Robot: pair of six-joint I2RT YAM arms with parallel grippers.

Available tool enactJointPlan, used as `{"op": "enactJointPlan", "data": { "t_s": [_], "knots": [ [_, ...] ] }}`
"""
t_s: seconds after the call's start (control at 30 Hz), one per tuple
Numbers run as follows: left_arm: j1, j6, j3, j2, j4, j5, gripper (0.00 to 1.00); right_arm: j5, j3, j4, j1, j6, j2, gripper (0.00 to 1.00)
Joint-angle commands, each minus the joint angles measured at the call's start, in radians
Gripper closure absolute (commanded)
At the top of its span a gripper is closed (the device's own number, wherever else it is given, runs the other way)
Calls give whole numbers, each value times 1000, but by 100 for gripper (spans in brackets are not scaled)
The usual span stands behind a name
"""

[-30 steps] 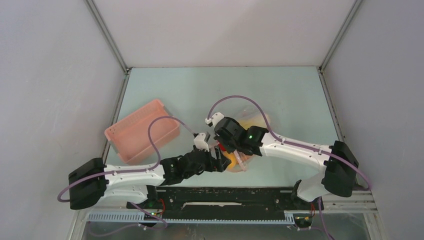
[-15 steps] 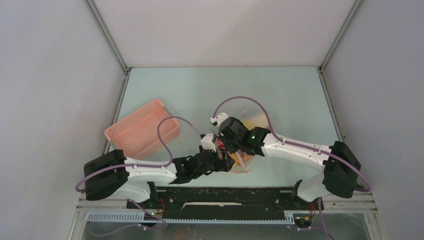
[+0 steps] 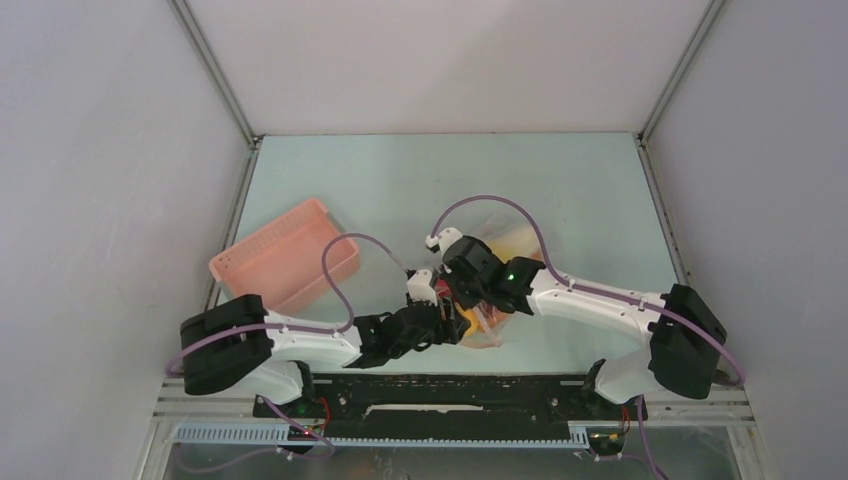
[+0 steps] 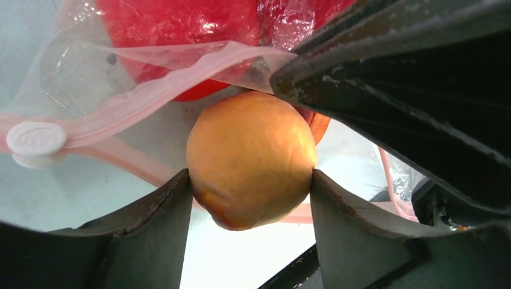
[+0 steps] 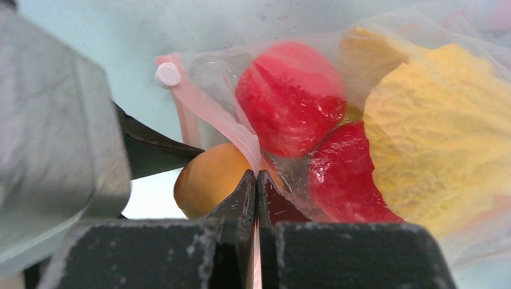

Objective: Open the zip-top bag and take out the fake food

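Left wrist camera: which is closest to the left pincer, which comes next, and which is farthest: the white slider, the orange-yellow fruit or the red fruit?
Starting from the left pincer:
1. orange-yellow fruit, gripped right between its fingers.
2. red fruit, just behind that, inside the zip-top bag.
3. white slider, far off to the left at the bag's edge.

Clear zip-top bag, pink zip strip parted, lies on the worktop holding two red fruits and a yellow piece. The orange-yellow fruit sits at its mouth.
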Motion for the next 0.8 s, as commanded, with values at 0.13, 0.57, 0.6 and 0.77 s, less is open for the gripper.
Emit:
{"op": "enactJointPlan", "data": {
  "t_s": [0.13,0.57,0.6,0.77],
  "knots": [
    [2,18,34,-105,-53,-19,55,-41,-19,71,-9,29,-65,100],
    [5,128,72,-475,-459,71,57,-36,-58,72,-48,39,-109,100],
    [7,141,78,-518,-510,50,57,-37,-62,72,-54,41,-115,100],
    [96,233,126,-706,-710,-35,55,-43,-87,72,-72,48,-137,100]
  ]
}}
